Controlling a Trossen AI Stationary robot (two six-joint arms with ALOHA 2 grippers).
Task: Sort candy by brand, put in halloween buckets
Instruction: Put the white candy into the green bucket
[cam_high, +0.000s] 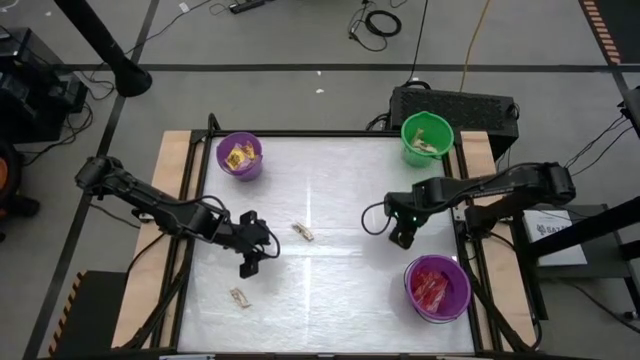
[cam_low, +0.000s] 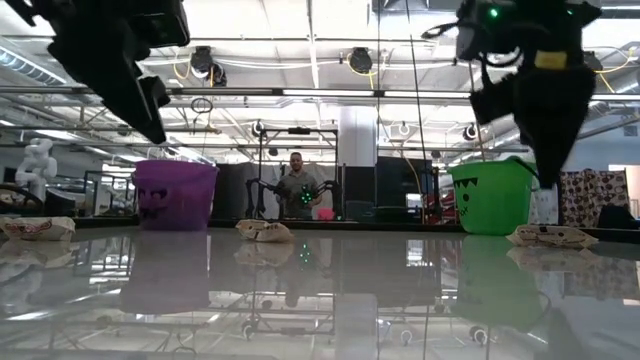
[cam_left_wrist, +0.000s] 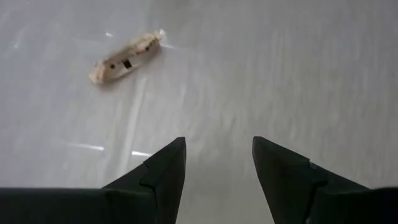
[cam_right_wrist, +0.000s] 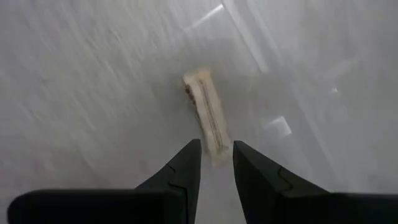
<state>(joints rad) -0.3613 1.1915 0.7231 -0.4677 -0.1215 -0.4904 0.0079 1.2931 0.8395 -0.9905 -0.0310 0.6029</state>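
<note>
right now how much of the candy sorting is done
Mostly done: yellow packets sit in the far purple bucket, red ones in the near purple bucket, tan pieces in the green bucket. In hand: the right gripper hangs over a tan piece, nothing gripped; the left gripper is open and empty. Left: at least two more tan pieces on the table.

No readable text, brand, number or sign anywhere. Dark specks of print on the tan candy wrapper (cam_left_wrist: 124, 57), too blurred to make out. Faint lettering on the grey box (cam_high: 556, 228) right of the table (cam_high: 330, 290), illegible.
</note>
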